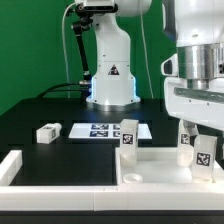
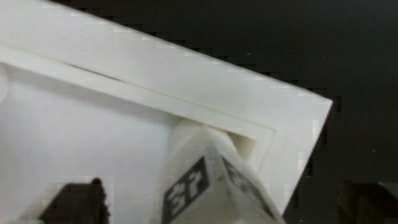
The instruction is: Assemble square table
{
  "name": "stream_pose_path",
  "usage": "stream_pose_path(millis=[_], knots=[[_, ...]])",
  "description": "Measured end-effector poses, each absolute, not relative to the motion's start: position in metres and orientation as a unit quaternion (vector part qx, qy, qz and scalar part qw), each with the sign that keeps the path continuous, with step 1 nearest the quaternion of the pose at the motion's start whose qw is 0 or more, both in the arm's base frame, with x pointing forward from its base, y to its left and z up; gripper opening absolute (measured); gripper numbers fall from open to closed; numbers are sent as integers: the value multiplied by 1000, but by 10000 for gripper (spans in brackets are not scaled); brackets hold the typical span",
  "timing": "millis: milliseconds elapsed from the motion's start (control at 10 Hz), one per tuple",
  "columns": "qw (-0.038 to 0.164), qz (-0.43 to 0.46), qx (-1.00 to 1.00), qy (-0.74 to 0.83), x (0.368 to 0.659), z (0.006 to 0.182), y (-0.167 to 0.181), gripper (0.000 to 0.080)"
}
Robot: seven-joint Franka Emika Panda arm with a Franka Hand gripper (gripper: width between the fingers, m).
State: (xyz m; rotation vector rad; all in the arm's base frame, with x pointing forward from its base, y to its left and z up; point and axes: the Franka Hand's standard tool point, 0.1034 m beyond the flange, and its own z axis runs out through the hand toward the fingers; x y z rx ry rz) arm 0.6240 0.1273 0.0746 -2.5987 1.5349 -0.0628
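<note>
The white square tabletop [image 1: 160, 172] lies at the front, rim up. Two white tagged legs stand on it, one at its far left corner [image 1: 128, 135] and one further right [image 1: 185, 133]. A third leg [image 1: 204, 156] stands at its right corner. My gripper [image 1: 200, 150] is down over that leg with the fingers on either side. In the wrist view the leg [image 2: 210, 185] stands in the tabletop's corner [image 2: 214, 95] between my gripper's [image 2: 219, 200] spread fingers [image 2: 75, 203], with a gap on at least one side. A fourth leg [image 1: 47, 132] lies loose on the black table.
The marker board [image 1: 100, 130] lies flat behind the tabletop. A white fence bar [image 1: 12, 166] runs along the front on the exterior view's left. The robot base [image 1: 110, 75] stands at the back against a green wall.
</note>
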Motion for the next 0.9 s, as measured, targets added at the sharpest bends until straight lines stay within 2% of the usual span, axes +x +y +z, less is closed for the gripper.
stream_pose_path(millis=[100,300,400,500,600,700,900], knots=[[49,-32,-902,428,626,76,125,648],[48,-33,-903,425,625,76,127,643],[47,-33,-904,425,625,76,126,517],[48,-32,-900,433,625,76,127,517],[49,-27,-886,460,624,74,127,333],[48,-24,-876,480,622,74,126,291],[60,-10,-804,592,623,75,123,291]])
